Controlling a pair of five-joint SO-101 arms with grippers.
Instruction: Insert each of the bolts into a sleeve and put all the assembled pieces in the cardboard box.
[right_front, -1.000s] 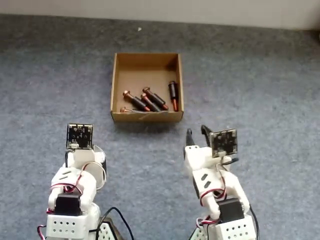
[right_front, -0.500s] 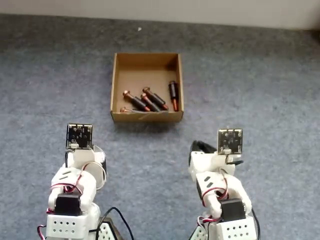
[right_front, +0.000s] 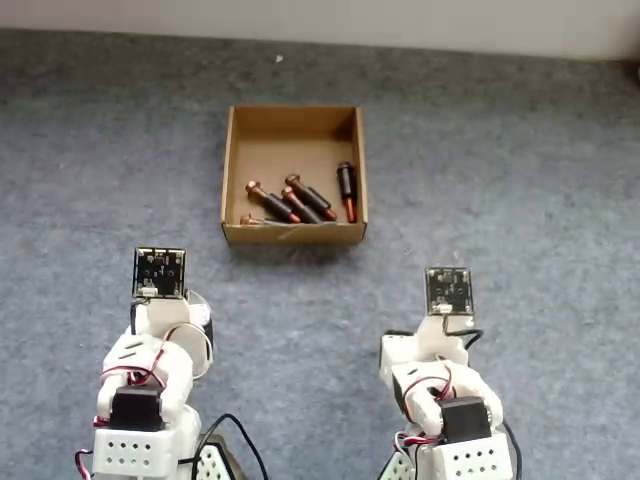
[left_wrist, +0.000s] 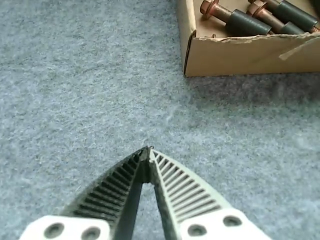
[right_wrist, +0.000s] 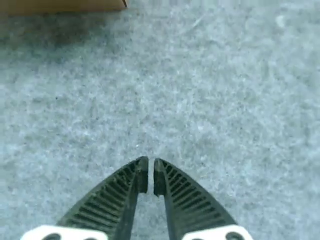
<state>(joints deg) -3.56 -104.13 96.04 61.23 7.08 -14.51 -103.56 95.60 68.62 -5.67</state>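
A brown square cardboard box (right_front: 293, 234) sits open on the grey, felt-like tabletop (right_front: 520, 180), beyond both arms and roughly midway between them. Inside it lie several copper-coloured bolts (right_front: 272, 201), each pushed through a dark cylindrical sleeve (right_front: 316, 196) so that the flanged head sticks out at one end. Most of them are clustered slantwise near the box's front wall. One lies apart along the right wall, and another is half hidden behind the front wall at the left corner.

The left pincer (left_wrist: 148, 150) hangs just above the bare tabletop with its ribbed fingers pressed together at the tips, holding nothing. The box's near corner lies ahead of it, well apart. The right pincer (right_wrist: 150, 162) is likewise drawn together, with only a hairline slit between the tips. It is empty, and the box edge lies farther ahead of it.
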